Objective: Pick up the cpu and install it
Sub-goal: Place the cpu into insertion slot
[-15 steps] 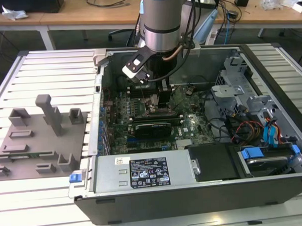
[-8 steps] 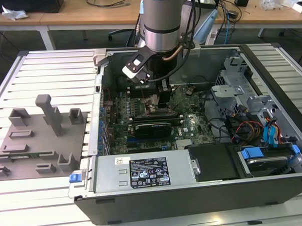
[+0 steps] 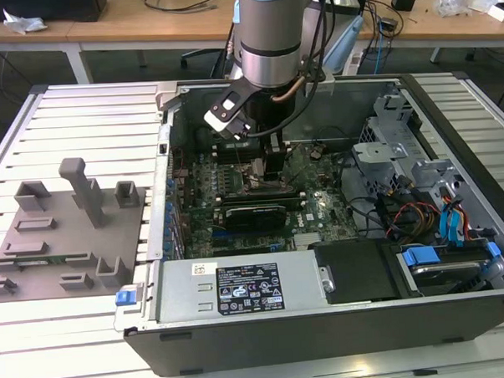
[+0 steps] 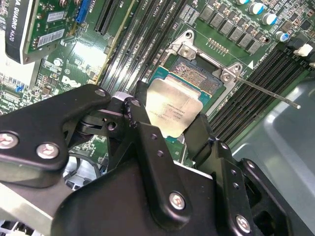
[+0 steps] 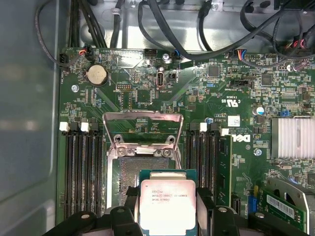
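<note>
The end effector (image 5: 167, 199) pinches the cpu (image 5: 167, 211) by two opposite edges, holding it close over the near edge of the open socket (image 5: 132, 172) on the motherboard (image 5: 147, 93). The pickup appears done. The cpu does not yet look seated, and the socket frame (image 5: 142, 125) stands raised.

Silver-topped cpu (image 5: 167, 209) with teal border; matte black claw (image 4: 166, 125); green motherboard (image 5: 147, 93).
</note>
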Action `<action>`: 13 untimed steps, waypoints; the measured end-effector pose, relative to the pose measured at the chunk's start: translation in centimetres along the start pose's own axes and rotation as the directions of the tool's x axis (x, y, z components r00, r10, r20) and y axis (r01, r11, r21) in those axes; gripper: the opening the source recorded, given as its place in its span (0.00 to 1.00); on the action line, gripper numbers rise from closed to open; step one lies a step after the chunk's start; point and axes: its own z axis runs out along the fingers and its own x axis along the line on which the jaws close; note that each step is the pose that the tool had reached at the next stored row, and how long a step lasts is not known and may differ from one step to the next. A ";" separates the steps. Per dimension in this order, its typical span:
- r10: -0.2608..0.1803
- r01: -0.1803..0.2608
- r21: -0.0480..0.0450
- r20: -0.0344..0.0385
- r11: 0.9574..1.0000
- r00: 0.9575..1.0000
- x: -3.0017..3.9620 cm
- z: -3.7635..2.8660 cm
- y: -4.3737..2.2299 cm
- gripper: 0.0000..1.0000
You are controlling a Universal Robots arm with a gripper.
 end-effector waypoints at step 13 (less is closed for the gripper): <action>0.000 0.000 0.000 -0.001 1.000 1.000 0.30 0.20 0.00 0.55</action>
